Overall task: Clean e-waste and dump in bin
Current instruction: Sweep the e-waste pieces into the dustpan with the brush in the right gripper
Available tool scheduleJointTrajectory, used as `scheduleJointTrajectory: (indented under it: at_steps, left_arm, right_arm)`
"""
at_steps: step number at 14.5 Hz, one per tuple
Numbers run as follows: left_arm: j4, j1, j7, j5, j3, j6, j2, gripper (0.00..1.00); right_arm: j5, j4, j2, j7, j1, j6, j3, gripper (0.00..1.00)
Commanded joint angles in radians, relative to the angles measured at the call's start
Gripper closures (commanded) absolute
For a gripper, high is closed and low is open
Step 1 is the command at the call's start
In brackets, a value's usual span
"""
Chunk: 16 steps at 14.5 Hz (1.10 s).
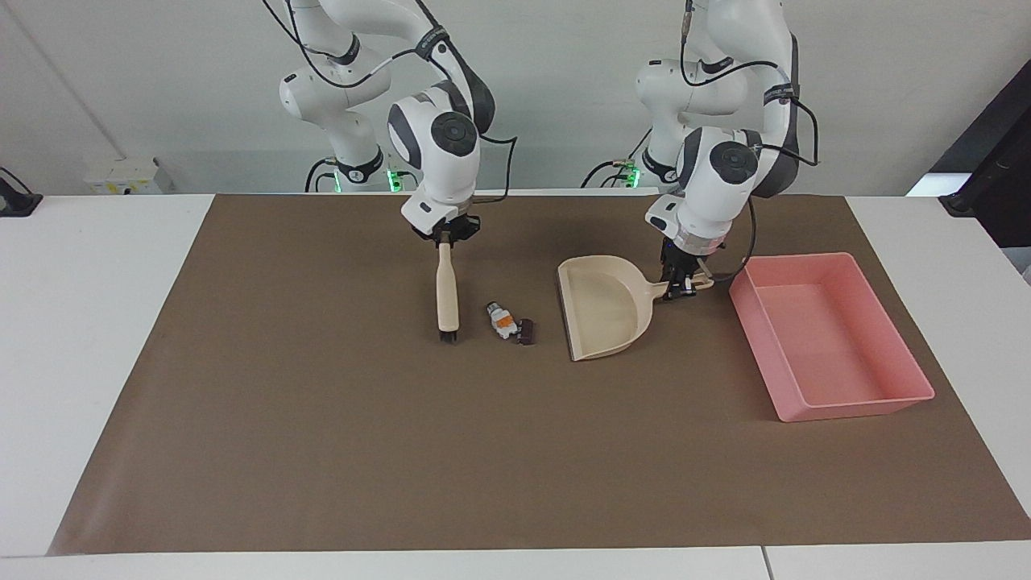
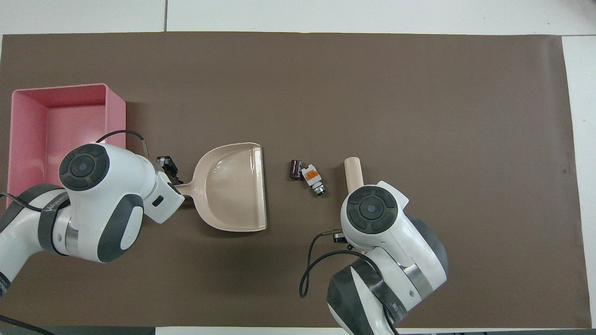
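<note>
The e-waste lies mid-mat: a white scrap with an orange patch [image 1: 503, 319] [image 2: 312, 177] touching a small dark block [image 1: 525, 331] [image 2: 295, 169]. My right gripper [image 1: 445, 239] is shut on the handle of a beige brush [image 1: 447, 294] [image 2: 353, 170]; its bristles [image 1: 449, 336] sit on the mat beside the scraps, toward the right arm's end. My left gripper [image 1: 681, 286] [image 2: 168, 168] is shut on the handle of the beige dustpan [image 1: 602, 316] [image 2: 235, 186], whose open mouth faces the scraps. The pink bin [image 1: 830, 333] [image 2: 28, 139] stands at the left arm's end.
A brown mat [image 1: 515, 451] [image 2: 372, 93] covers the white table [image 1: 89, 322]. The bin holds nothing visible. In the overhead view my right arm's wrist hides most of the brush.
</note>
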Motion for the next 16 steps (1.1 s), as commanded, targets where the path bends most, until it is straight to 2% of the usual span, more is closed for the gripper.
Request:
scheduleJointTrajectory:
  at_steps: [1, 5, 10, 13, 16]
  left_arm:
    - [0.023, -0.035, -0.084, 0.037, 0.01, -0.033, 0.01, 1.0]
    - [0.021, -0.101, -0.251, 0.129, 0.008, -0.045, 0.012, 1.0]
    - [0.021, -0.104, -0.27, 0.131, 0.007, -0.03, 0.033, 1.0]
    - [0.021, -0.104, -0.27, 0.131, 0.004, -0.022, 0.033, 1.0]
    - [0.021, -0.104, -0.27, 0.131, 0.004, -0.018, 0.033, 1.0]
  right_arm:
    - [-0.019, 0.074, 0.09, 0.048, 0.062, -0.022, -0.005, 1.0]
    - [-0.022, 0.164, 0.18, 0.094, 0.118, -0.043, -0.005, 1.0]
    - [0.037, 0.209, 0.231, 0.09, 0.156, 0.07, 0.02, 1.0]
    - [0.21, 0.245, 0.257, 0.054, 0.158, 0.194, 0.043, 1.0]
    - [0.527, 0.324, 0.302, -0.053, 0.158, 0.326, 0.046, 1.0]
